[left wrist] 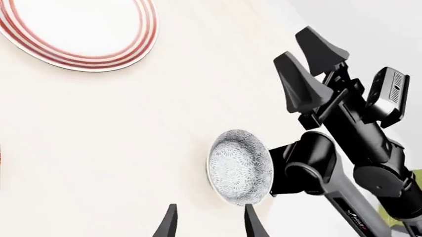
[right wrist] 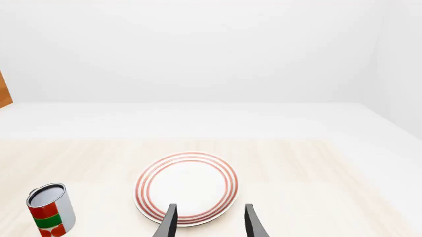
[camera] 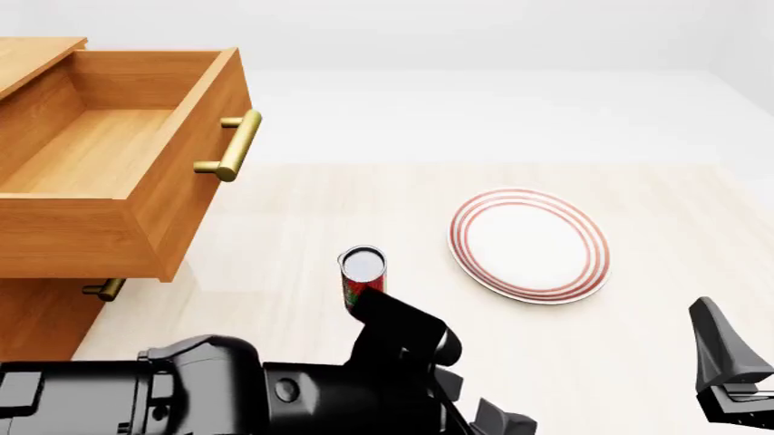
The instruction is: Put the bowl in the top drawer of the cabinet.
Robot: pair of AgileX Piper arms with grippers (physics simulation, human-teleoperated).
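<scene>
The bowl (left wrist: 239, 168), white with a fine dark leafy pattern, sits on the pale table just ahead of my left gripper (left wrist: 209, 224). That gripper is open and apart from the bowl. In the front view the bowl is hidden behind my left arm (camera: 242, 390). The cabinet (camera: 36, 317) stands at the left with its top drawer (camera: 97, 154) pulled out and empty, its brass handle (camera: 230, 145) facing the table. My right gripper (right wrist: 209, 222) is open with nothing in it, hovering near the plate's near rim; it also shows raised in the left wrist view (left wrist: 292, 43).
A white plate with red rings (camera: 528, 245) lies right of centre. A red and green can (camera: 362, 276) stands upright between the plate and the cabinet. The lower drawer's small brass handle (camera: 104, 289) shows under the open drawer.
</scene>
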